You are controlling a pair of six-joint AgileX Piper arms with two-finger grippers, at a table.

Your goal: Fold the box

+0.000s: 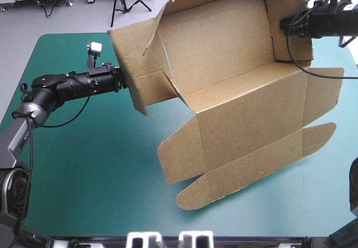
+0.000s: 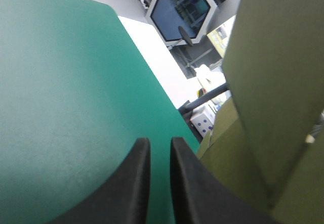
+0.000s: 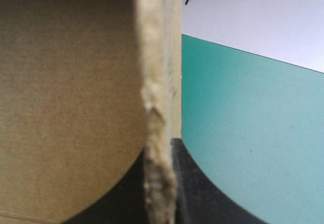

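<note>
High view: note the box [image 1: 235, 91] raised open and tilted over the table [image 1: 67, 192], lowest flaps toward the near edge, left gripper [image 1: 122, 83] at its left wall, right gripper [image 1: 281, 27] at its far right wall. Left wrist view: find the black fingers [image 2: 136, 183] narrowly parted, only teal-green table between them, box just beside them. Right wrist view: see the right gripper clamped on a ragged edge of the box.
</note>
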